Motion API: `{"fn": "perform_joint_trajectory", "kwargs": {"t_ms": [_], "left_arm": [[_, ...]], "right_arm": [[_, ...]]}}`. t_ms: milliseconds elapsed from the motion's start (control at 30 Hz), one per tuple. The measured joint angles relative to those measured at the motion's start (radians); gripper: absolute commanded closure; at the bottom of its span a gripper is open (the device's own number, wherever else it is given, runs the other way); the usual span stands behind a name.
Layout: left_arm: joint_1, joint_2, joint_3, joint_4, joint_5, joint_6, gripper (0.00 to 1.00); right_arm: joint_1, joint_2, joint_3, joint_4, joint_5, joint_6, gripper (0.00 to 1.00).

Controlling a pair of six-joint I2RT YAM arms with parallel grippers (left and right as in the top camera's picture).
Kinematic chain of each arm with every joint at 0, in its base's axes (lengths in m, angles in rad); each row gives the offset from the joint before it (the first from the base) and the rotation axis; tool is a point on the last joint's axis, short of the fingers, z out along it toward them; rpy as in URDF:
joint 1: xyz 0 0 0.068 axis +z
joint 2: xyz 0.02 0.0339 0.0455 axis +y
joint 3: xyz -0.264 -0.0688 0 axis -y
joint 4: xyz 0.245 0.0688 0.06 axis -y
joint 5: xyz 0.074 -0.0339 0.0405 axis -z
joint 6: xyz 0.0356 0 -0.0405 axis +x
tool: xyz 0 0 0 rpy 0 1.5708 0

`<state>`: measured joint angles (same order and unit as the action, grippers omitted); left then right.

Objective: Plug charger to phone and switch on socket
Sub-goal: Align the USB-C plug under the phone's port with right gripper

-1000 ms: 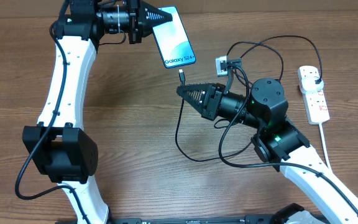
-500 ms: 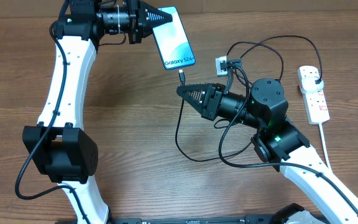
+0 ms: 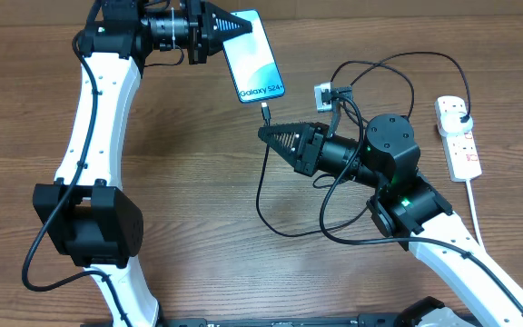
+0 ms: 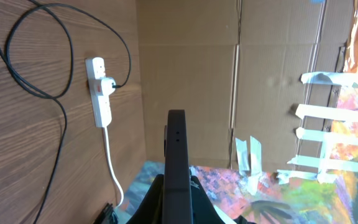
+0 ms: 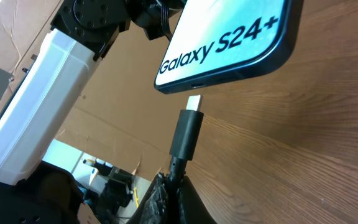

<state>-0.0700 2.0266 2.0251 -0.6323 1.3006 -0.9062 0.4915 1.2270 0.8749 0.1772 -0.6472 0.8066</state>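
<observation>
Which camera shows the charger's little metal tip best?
The right wrist view: the charger's tip is close up, silver, just short of the phone. Overhead shows it only as a tiny speck. The left wrist view shows just cable, no tip.

The phone (image 3: 254,56) shows light-blue screen, dark lettering, black edges; charger (image 5: 187,134) black, silver tip; socket (image 3: 461,145) white, red switches; table (image 3: 198,182) brown woodgrain; my arms (image 3: 98,109) white, black-jointed.

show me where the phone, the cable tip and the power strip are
phone (image 3: 252,56), overhead view, middle of the screen
cable tip (image 5: 194,102), right wrist view, the metal end
power strip (image 3: 460,138), overhead view, middle of its white body
</observation>
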Motion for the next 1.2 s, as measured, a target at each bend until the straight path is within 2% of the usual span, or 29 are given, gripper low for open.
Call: {"fn": "perform_joint_trajectory", "kwargs": {"t_ms": [1200], "left_arm": [[0.000, 0.000, 0.000, 0.000, 0.035, 0.023, 0.97]], "right_arm": [[0.000, 0.000, 0.000, 0.002, 0.000, -0.018, 0.96]]}}
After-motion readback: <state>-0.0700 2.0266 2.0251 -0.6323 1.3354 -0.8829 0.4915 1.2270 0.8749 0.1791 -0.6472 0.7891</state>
